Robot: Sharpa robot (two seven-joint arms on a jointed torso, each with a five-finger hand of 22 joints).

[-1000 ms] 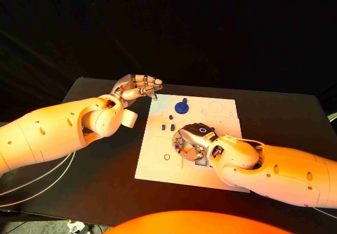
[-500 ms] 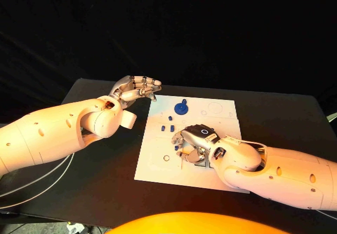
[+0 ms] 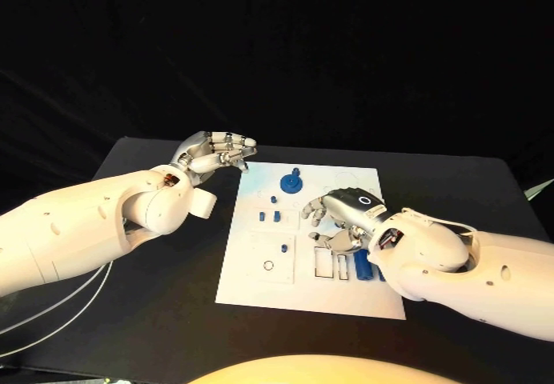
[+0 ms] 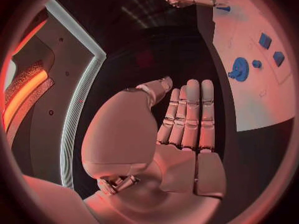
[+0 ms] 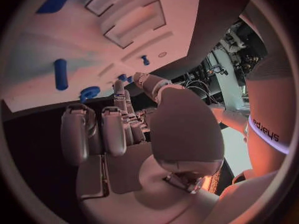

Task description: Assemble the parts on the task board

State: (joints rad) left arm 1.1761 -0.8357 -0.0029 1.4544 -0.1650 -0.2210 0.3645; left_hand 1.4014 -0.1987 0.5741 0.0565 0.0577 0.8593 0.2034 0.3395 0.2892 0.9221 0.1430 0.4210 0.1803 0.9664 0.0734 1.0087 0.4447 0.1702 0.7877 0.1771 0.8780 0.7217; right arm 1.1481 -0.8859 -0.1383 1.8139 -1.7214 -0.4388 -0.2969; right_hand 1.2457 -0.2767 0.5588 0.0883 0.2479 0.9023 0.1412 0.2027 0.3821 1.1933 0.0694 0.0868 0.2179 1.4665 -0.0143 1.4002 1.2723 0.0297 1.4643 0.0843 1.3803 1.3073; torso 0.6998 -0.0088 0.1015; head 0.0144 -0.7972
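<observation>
The white task board (image 3: pixel 260 280) lies mid-table. A blue gear-like part (image 3: pixel 292 182) stands near its far edge, with small blue pegs (image 3: pixel 269 215) just nearer. A long blue bar (image 3: pixel 361 265) lies just to the right of the rectangular slots (image 3: pixel 324 262). My right hand (image 3: pixel 341 218) hovers over the board's middle, just beyond the slots, fingers apart and holding nothing; in the right wrist view the right hand (image 5: pixel 124 134) is bare, above the board (image 5: pixel 74 35). My left hand (image 3: pixel 214 150) hangs off the board's far left corner, nothing in it; in the left wrist view the left hand (image 4: pixel 187 119) shows its fingers side by side.
A small ring outline (image 3: pixel 268 265) marks the board's near left part. Bare black table (image 3: pixel 150 296) surrounds the board. My two white forearms reach in from either side.
My right hand has lifted off the slots and moved toward the far right, uncovering the blue bar lying beside them. The left hand keeps its pose. The camera has shifted a little.
</observation>
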